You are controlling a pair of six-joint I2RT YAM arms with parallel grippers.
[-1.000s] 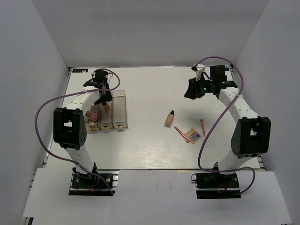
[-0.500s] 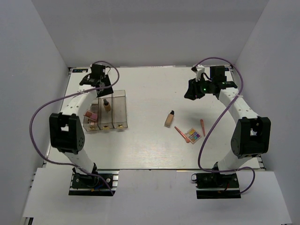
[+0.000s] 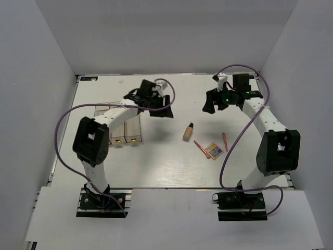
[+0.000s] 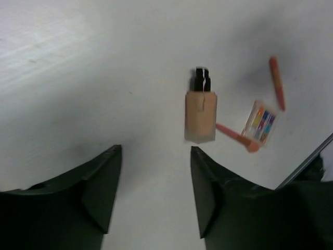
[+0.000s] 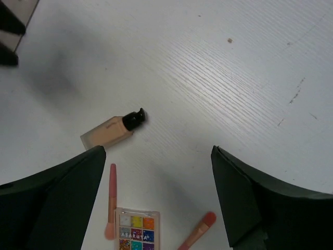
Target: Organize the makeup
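My left hand point(image 4: 154, 156) hangs open and empty, just short of the foundation bottle point(image 4: 201, 117), which lies flat on the table point(image 4: 78, 62) beside a makeup brush. Next, I reckon: lower, straddle its body, close, carry it to the box point(image 3: 133, 129).

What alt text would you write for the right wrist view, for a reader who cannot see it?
A beige foundation bottle with a dark cap lies on its side on a white table, just beyond the open right gripper. Nearer the camera lie a multicolour palette and two pink makeup brushes, one on each side of it.
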